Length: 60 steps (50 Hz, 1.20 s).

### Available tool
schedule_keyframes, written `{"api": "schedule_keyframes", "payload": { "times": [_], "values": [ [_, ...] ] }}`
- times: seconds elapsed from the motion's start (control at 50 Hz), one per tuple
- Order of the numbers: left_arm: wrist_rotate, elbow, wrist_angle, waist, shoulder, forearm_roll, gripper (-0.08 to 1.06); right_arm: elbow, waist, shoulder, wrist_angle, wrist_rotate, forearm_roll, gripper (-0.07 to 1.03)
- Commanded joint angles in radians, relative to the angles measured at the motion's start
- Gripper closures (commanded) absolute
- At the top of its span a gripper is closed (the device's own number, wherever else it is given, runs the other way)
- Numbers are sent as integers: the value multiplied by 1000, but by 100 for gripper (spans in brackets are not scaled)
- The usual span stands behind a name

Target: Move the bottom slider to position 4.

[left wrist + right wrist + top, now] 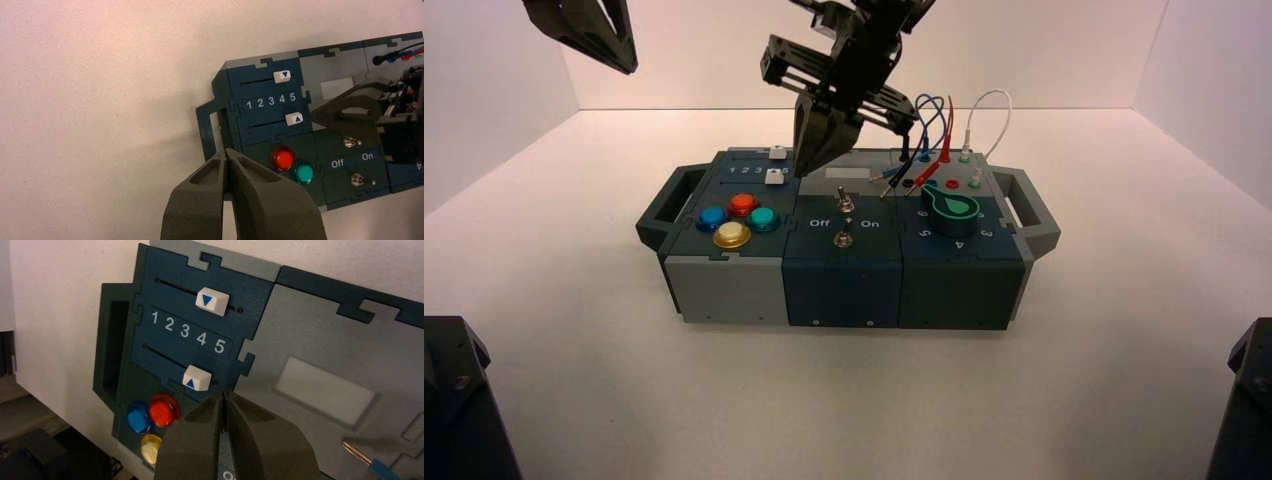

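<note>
The bottom slider's white knob (197, 378) carries a blue triangle and stands below the numeral 5, at the end of its track. It also shows in the left wrist view (294, 119) and the high view (774, 176). The small numeral 4 (201, 339) lies in the row 1-5 between the two tracks. My right gripper (223, 394) is shut and empty, its tip close beside the knob past the 5 end; in the high view the right gripper (809, 168) hangs over the box's back left. My left gripper (227, 152) is shut, raised at the far left (627, 62).
The top slider's white knob (212, 301) stands near 4. Red (163, 410), blue (138, 418) and yellow (150, 447) buttons lie beside the sliders. Two toggle switches (845, 205), a green-pointer dial (951, 207) and plugged wires (934, 130) lie to the right.
</note>
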Motion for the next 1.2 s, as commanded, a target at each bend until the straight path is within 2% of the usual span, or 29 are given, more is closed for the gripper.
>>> {"api": "schedule_keyframes", "payload": {
  "times": [0.02,1.2],
  "values": [
    [3,-15,-2,-3,-6,2,101,-28,5,-6,0,-2,6,98],
    [3,-17,2,-5,-8,2,101,-74,9,46,15,-2,28,98]
  ]
}}
